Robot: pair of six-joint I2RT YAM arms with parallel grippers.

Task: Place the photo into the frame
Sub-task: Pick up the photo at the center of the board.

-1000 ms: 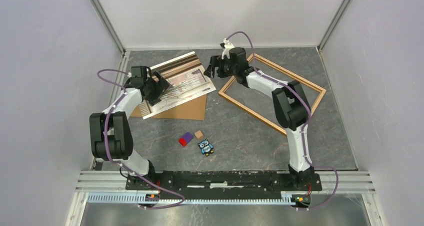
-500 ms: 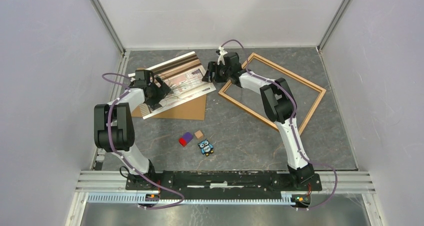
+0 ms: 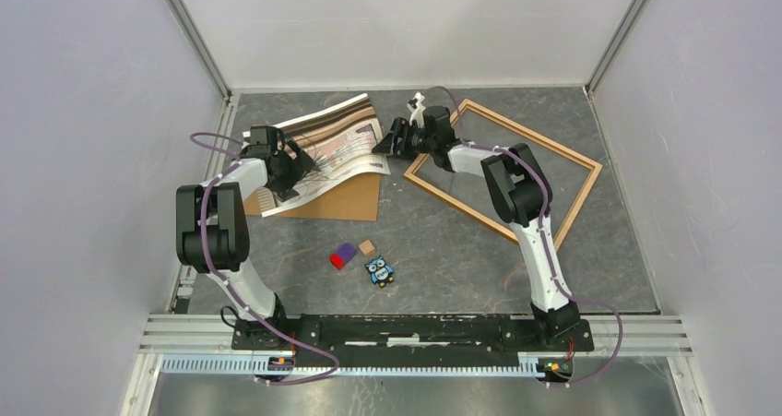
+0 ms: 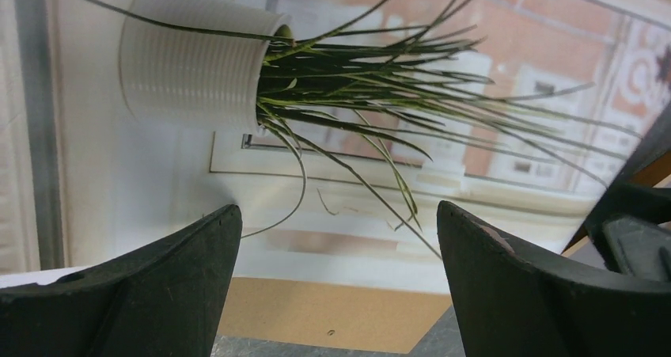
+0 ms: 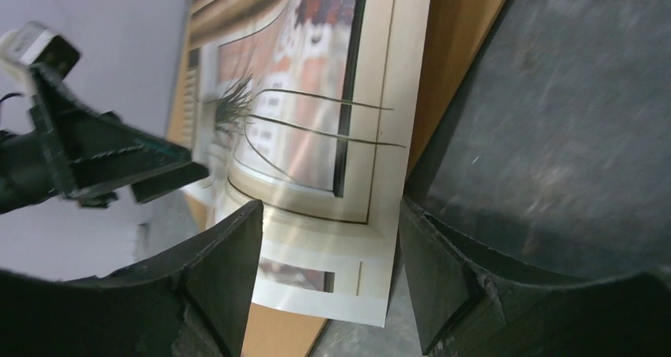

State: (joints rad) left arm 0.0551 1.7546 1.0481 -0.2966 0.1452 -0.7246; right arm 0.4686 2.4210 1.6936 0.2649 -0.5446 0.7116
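Observation:
The photo (image 3: 334, 144), a window scene with a spiky plant in a white pot, lies on the brown backing board (image 3: 355, 202) at the back left, and its right half is bowed upward. My right gripper (image 3: 388, 145) is at the photo's right edge. In the right wrist view (image 5: 331, 206) its jaws stand apart on either side of the photo's (image 5: 316, 96) near corner, with the right jaw against the photo's edge. My left gripper (image 3: 293, 169) hovers open over the photo's left part (image 4: 339, 210), close above the print (image 4: 475, 48). The frame (image 3: 553, 144) lies empty to the right.
The backing board (image 4: 332, 309) juts out under the photo's near edge. A red and purple block (image 3: 343, 255), a small brown block (image 3: 367, 246) and an owl figure (image 3: 378, 270) lie in the middle of the table. Walls close in the left, back and right sides.
My right gripper has come down to the photo's right edge with its jaws narrowing. The photo's right half has bowed up off the board. The left gripper has come down too.

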